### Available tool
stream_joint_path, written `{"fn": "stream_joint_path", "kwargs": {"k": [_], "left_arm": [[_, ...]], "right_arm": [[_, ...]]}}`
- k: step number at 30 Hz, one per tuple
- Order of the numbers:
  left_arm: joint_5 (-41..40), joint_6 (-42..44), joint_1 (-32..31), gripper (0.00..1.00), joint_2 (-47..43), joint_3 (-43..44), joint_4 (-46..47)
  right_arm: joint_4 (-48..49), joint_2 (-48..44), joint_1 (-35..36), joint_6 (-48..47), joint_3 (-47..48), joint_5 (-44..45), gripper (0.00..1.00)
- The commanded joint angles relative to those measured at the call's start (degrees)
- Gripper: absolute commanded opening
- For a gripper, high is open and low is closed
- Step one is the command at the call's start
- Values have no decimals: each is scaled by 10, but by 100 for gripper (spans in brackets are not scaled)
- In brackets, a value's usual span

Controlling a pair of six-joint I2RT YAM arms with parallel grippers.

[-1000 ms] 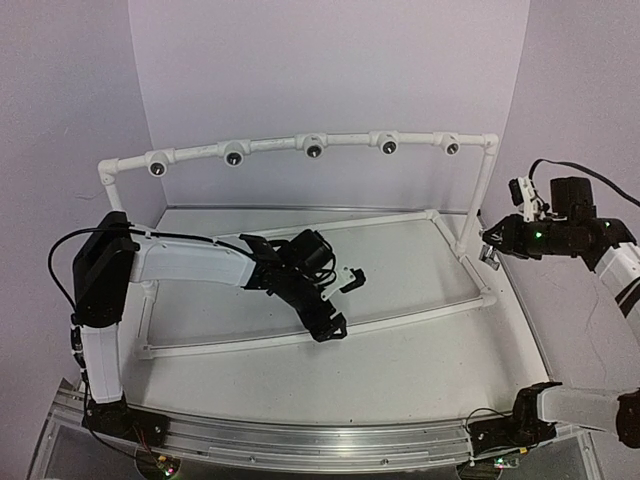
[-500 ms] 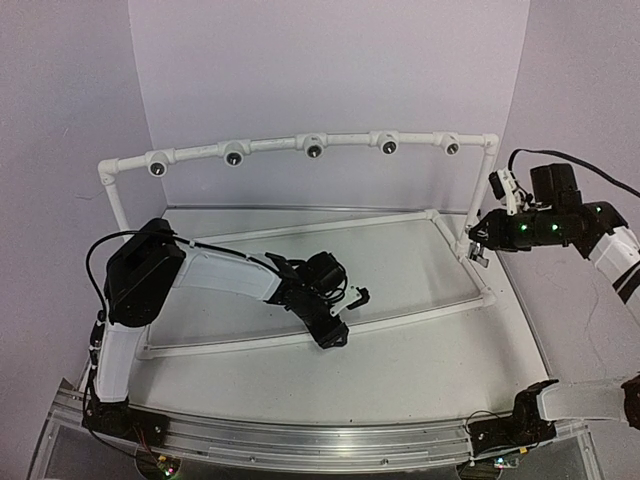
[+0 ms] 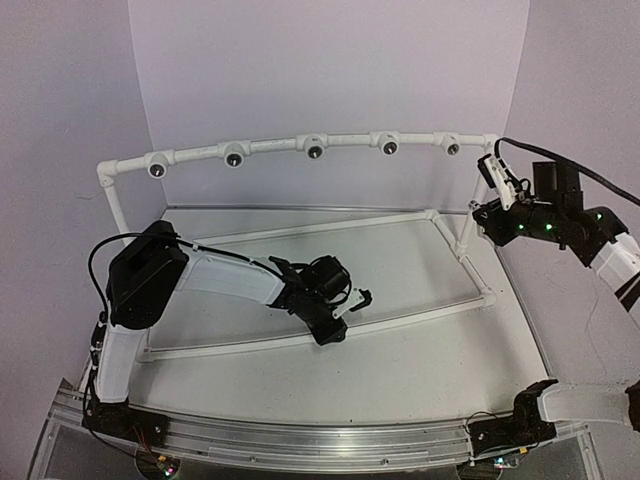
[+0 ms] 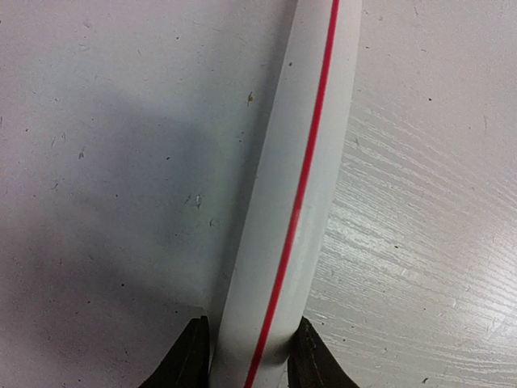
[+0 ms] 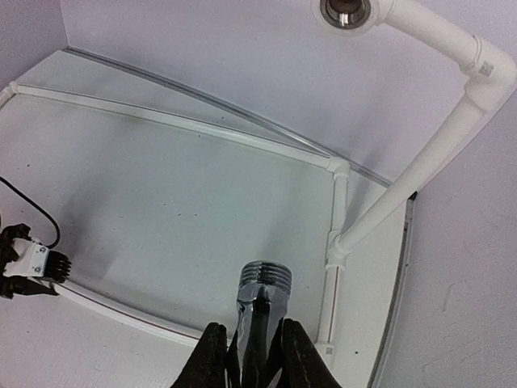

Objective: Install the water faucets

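On white scuffed table (image 3: 400, 350), lilac walls (image 3: 330, 70) behind: left hand (image 4: 246, 360) grasps pipe (image 4: 299, 186), right hand (image 5: 248, 356) grasps faucet (image 5: 260, 295)

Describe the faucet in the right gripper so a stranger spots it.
Find the white pipe frame and its upright post at the right end. Beside that post, the right gripper clamps the water faucet: shiny chrome, threaded at its tip, unlike the frame's grey sockets.

White arms (image 3: 225, 275), boxy black joints (image 3: 145, 285)
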Motion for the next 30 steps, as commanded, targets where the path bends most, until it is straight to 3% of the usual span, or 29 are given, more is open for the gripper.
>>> {"fn": "stream_joint_path", "kwargs": {"k": [1,8,18,30], "left_arm": [[12,-36,-7,25,27,12,-22],[8,-90,-7,8,32,12,-92],[54,-125,-9,0,26,2,-108],[15,-131,-23,0,28,16,-118]], "right_arm": [[113,18,36,-116,12,96,0],[277,23,41,-215,-40,136,0],[281,90,41,-187,39,128,0],[287,141,41,-175,82,145,0]]}}
